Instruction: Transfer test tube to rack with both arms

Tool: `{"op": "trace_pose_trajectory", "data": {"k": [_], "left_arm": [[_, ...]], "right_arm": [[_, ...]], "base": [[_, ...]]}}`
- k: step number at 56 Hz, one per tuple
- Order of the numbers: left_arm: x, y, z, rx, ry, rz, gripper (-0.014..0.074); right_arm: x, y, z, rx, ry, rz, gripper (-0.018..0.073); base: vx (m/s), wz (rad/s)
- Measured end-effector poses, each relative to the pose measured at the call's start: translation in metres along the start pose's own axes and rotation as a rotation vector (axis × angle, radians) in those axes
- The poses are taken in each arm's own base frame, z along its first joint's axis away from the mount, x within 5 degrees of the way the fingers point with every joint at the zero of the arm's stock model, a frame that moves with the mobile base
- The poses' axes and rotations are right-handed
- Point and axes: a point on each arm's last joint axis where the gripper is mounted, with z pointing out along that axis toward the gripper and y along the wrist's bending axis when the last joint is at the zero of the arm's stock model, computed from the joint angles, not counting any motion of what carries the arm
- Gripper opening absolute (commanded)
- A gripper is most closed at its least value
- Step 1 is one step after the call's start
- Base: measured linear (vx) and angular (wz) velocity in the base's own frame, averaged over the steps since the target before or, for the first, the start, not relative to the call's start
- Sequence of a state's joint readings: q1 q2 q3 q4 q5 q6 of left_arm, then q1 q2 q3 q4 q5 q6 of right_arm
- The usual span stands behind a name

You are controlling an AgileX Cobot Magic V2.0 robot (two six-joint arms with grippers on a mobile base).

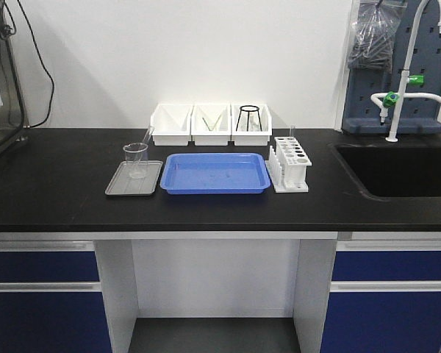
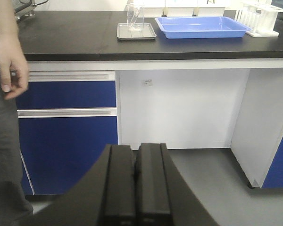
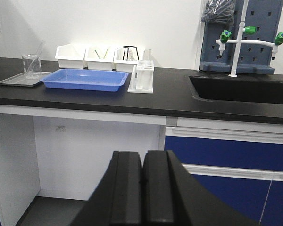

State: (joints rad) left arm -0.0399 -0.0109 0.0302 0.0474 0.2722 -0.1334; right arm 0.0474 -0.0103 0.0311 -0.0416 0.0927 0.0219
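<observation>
Fingers [image 2: 121,188] sit pressed together on left gripper [image 2: 134,188] and right gripper [image 3: 143,188], both empty. The test tube [image 1: 148,137] leans in the beaker [image 1: 136,159] — light, slick, fragile glass — so pinch gently just above the beaker's rim.

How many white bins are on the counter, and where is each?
3, side by side at the back of the counter, behind the blue tray: left bin, middle bin, and right bin, holding a black wire stand. None looks hidden.
</observation>
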Motion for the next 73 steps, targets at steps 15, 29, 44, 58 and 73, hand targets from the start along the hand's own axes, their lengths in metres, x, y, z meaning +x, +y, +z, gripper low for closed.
{"op": "trace_pose_trajectory", "data": {"k": [15,29,44,58,73], "left_arm": [[0.0000,0.0000,0.0000,0.000,0.000,0.000,-0.0006],[0.0000,0.0000,0.0000,0.000,0.000,0.000,-0.0006],[0.0000,0.0000,0.0000,0.000,0.000,0.000,-0.0006],[0.0000,0.0000,0.0000,0.000,0.000,0.000,-0.0006],[0.0000,0.0000,0.0000,0.000,0.000,0.000,-0.0006]], "right_arm": [[0.0000,0.0000,0.0000,0.000,0.000,0.000,-0.0011],[0.0000,0.0000,0.0000,0.000,0.000,0.000,-0.0011],[0.0000,0.0000,0.0000,0.000,0.000,0.000,-0.0011],[0.0000,0.0000,0.0000,0.000,0.000,0.000,-0.0011],[0.0000,0.0000,0.0000,0.000,0.000,0.000,-0.0011]], "base": [[0.00,0.00],[0.00,0.00],[0.01,-0.01],[0.09,-0.02],[0.20,0.05]]}}
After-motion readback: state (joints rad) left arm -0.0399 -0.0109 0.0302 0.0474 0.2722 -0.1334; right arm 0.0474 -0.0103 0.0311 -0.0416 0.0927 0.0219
